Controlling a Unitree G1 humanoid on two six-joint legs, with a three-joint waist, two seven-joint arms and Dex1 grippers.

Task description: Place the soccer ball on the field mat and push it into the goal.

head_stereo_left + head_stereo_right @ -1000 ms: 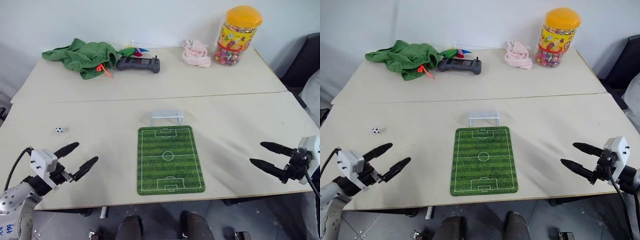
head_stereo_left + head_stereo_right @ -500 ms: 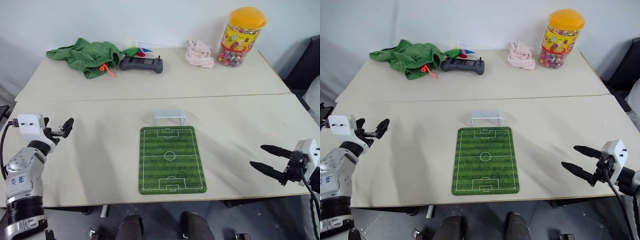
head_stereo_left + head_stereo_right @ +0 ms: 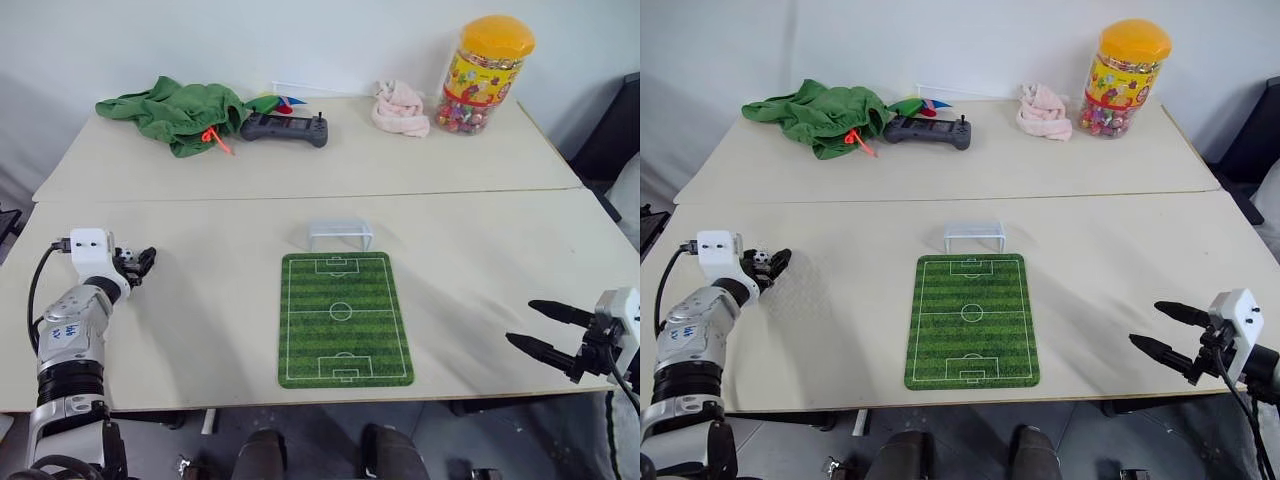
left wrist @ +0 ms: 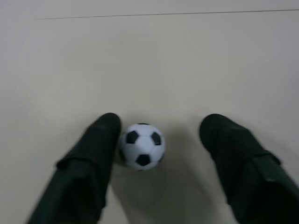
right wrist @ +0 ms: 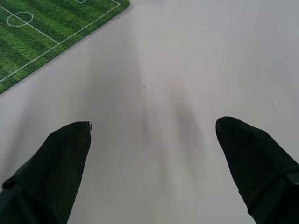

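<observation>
The soccer ball [image 4: 141, 145], tiny and white with black patches, rests on the beige table at the left, apart from the field mat. My left gripper [image 4: 162, 122] straddles it with its fingers open: one finger [image 4: 100, 140] touches the ball and the other stands a gap away. The green striped field mat [image 3: 340, 320] lies flat in the middle near the front edge. The pale translucent goal [image 3: 339, 235] stands at the mat's far end. My right gripper [image 3: 522, 322] hovers open over the front right of the table, holding nothing.
Along the back of the table lie a green cloth heap [image 3: 170, 108], a dark handheld controller [image 3: 283, 127], a pink cloth [image 3: 400, 107] and a candy jar [image 3: 480, 75] with an orange lid. A seam crosses the table behind the goal. A dark chair [image 3: 612, 125] stands at the right.
My left arm has reached forward to the ball, and its fingers have narrowed around it. The right gripper has stayed about where it was.
</observation>
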